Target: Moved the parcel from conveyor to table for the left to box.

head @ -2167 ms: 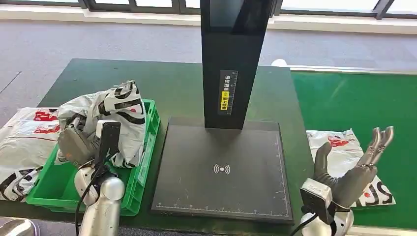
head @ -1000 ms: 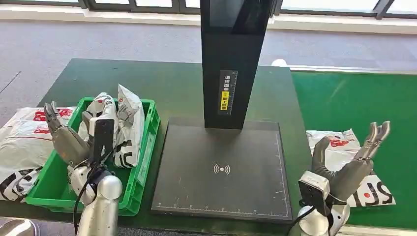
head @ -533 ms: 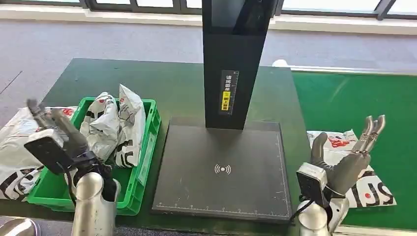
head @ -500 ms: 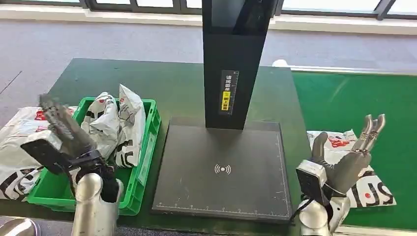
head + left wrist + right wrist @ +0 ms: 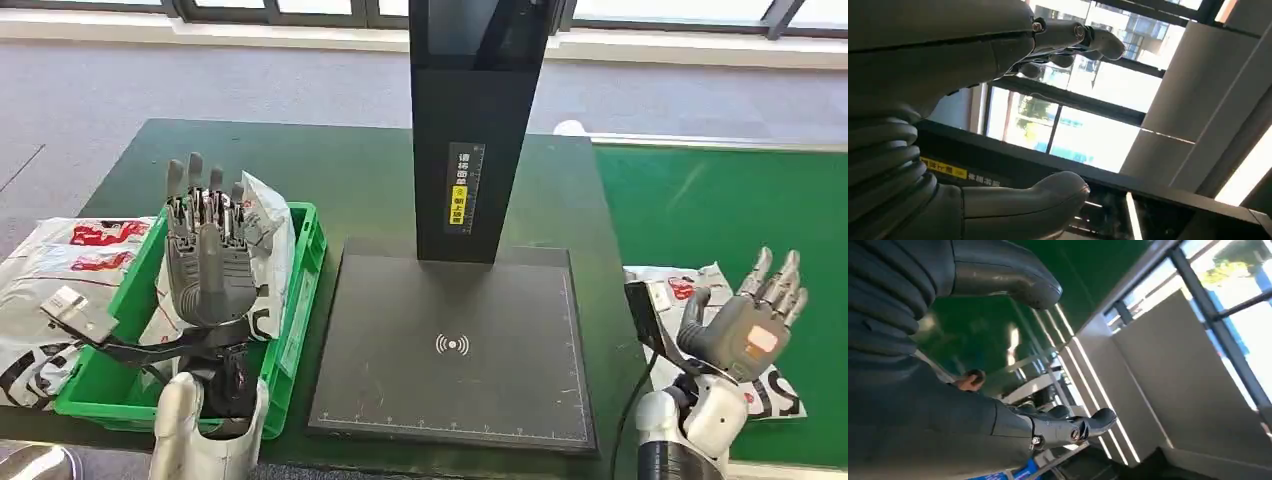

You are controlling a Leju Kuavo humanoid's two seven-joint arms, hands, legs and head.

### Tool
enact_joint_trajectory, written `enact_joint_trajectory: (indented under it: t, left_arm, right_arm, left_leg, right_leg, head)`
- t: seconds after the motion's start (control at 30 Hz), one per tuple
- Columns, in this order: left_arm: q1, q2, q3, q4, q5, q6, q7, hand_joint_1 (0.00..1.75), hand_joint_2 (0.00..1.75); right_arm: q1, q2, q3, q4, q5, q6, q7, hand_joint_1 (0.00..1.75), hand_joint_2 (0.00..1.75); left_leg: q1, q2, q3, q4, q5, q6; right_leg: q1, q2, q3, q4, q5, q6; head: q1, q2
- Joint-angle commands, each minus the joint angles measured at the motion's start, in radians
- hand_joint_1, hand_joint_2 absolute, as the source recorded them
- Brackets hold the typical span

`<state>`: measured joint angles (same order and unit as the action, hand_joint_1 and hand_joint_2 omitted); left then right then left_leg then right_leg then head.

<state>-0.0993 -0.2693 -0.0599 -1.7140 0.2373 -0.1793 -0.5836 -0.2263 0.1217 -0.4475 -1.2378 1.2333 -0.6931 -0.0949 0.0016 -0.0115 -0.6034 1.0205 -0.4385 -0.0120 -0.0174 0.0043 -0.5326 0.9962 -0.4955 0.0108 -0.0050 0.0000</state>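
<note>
I see the white plastic parcel with black and red print (image 5: 262, 240) now lying in the green plastic crate (image 5: 300, 290) on the dark green worktop (image 5: 350, 180). My left robot hand (image 5: 205, 255) has lifted above it, fingers spread, empty; my right robot hand (image 5: 750, 320) has turned, splayed, over another white parcel (image 5: 690, 285) on the green conveyor (image 5: 720, 210).

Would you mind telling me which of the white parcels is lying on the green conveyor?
The flat parcel beside the right hand; the others sit in the green crate or left of it.

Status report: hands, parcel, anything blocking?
Left hand open, raised over the bin. Right hand open above the parcel on the conveyor. Nothing in the way.
</note>
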Motion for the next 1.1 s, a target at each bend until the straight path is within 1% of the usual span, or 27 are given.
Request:
enact_joint_trajectory:
  t: [0.03,0.07,0.2,0.23,0.27,0.53,0.6,0.67,0.7,0.73,0.8,0.9,0.97,1.1]
  left_arm:
    - [-0.010,0.039,-0.046,0.039,0.008,-0.018,0.006,0.00,1.75]
    - [-0.010,0.040,-0.047,0.039,0.010,-0.021,0.006,0.00,1.75]
    - [-0.013,0.044,-0.051,0.048,0.009,-0.032,0.008,0.00,1.75]
    - [-0.014,0.044,-0.050,0.049,0.008,-0.034,0.008,0.00,1.75]
    - [-0.014,0.044,-0.050,0.050,0.007,-0.035,0.009,0.00,1.75]
    - [-0.015,0.045,-0.048,0.051,0.007,-0.036,0.009,0.00,1.75]
    - [-0.016,0.045,-0.046,0.054,0.007,-0.040,0.009,0.00,1.75]
    - [-0.015,0.042,-0.043,0.056,0.005,-0.046,0.011,0.00,1.75]
    - [-0.015,0.042,-0.043,0.056,0.005,-0.046,0.011,0.00,1.75]
    - [-0.012,0.042,-0.043,0.053,0.001,-0.045,0.012,0.00,1.75]
    - [-0.008,0.040,-0.043,0.050,-0.004,-0.046,0.014,0.00,1.75]
    - [-0.006,0.039,-0.041,0.054,-0.008,-0.052,0.018,0.00,1.75]
    - [-0.006,0.038,-0.041,0.055,-0.009,-0.051,0.018,0.00,1.75]
    - [0.005,0.043,-0.036,0.043,-0.012,-0.034,0.015,0.00,1.75]
  right_arm:
    - [-0.065,-0.044,-0.114,0.239,-0.047,0.048,0.025,0.00,1.75]
    - [-0.064,-0.042,-0.116,0.236,-0.054,0.069,0.035,0.00,1.75]
    - [-0.063,-0.049,-0.139,0.259,-0.097,0.152,0.060,0.00,1.75]
    - [-0.067,-0.052,-0.149,0.276,-0.132,0.218,0.067,0.00,1.75]
    - [-0.069,-0.060,-0.148,0.298,-0.133,0.275,0.085,0.00,1.75]
    - [-0.069,-0.061,-0.148,0.302,-0.132,0.274,0.084,0.00,1.75]
    - [-0.081,-0.071,-0.150,0.339,-0.145,0.326,0.096,0.00,1.75]
    - [-0.093,-0.082,-0.144,0.383,-0.126,0.367,0.124,0.00,1.75]
    - [-0.093,-0.081,-0.143,0.385,-0.126,0.367,0.125,0.00,1.75]
    - [-0.098,-0.082,-0.141,0.397,-0.124,0.376,0.127,0.00,1.75]
    - [-0.104,-0.086,-0.135,0.411,-0.106,0.400,0.159,0.00,1.75]
    - [-0.095,-0.096,-0.126,0.415,-0.039,0.432,0.243,0.00,1.75]
    - [-0.092,-0.097,-0.128,0.414,-0.039,0.434,0.243,0.00,1.75]
    - [-0.077,-0.099,-0.123,0.388,0.017,0.464,0.292,0.00,1.75]
  left_leg:
    - [0.000,0.001,0.005,-0.005,0.001,0.000]
    - [0.000,0.001,0.003,-0.002,0.000,0.000]
    - [0.000,0.001,0.004,-0.005,0.001,-0.001]
    - [0.000,0.000,0.002,-0.002,0.000,0.000]
    - [0.000,0.000,0.003,-0.003,0.001,-0.001]
    - [0.000,0.001,0.002,-0.002,0.000,0.000]
    - [0.000,0.001,0.002,-0.003,0.000,0.000]
    - [0.000,0.001,0.002,-0.001,0.000,0.000]
    - [0.000,0.003,0.005,-0.005,0.001,-0.001]
    - [0.000,0.002,0.002,-0.002,0.000,0.000]
    - [0.000,0.001,0.002,-0.003,0.001,0.000]
    - [0.000,0.002,0.002,-0.002,0.000,0.000]
    - [0.000,0.001,0.002,-0.002,0.000,0.000]
    - [0.000,0.001,0.002,-0.002,0.000,0.000]
  right_leg:
    - [0.001,0.000,0.005,-0.006,0.001,-0.001]
    - [0.000,0.000,0.003,-0.003,0.001,-0.001]
    - [0.000,0.000,0.004,-0.005,0.001,-0.002]
    - [0.000,-0.001,0.002,-0.002,0.000,-0.001]
    - [0.000,-0.001,0.003,-0.004,0.001,-0.001]
    - [0.000,0.000,0.002,-0.003,0.000,-0.001]
    - [0.000,0.000,0.002,-0.003,0.000,-0.001]
    - [0.000,0.001,0.001,-0.002,0.000,-0.001]
    - [0.000,0.001,0.004,-0.006,0.001,-0.002]
    - [0.000,0.001,0.002,-0.002,0.001,-0.001]
    - [0.000,0.000,0.002,-0.003,0.001,-0.001]
    - [0.000,0.001,0.001,-0.002,0.000,-0.001]
    - [0.000,0.000,0.002,-0.002,0.000,-0.001]
    - [0.000,0.000,0.001,-0.002,0.000,-0.001]
  head:
    - [0.000,0.000]
    - [0.000,0.000]
    - [0.000,0.000]
    - [0.000,0.000]
    - [0.000,0.000]
    - [0.000,0.000]
    - [0.000,0.000]
    - [0.000,0.000]
    - [0.000,0.000]
    - [0.000,0.000]
    - [0.000,0.000]
    - [0.000,0.000]
    - [0.000,0.000]
    - [0.000,0.000]
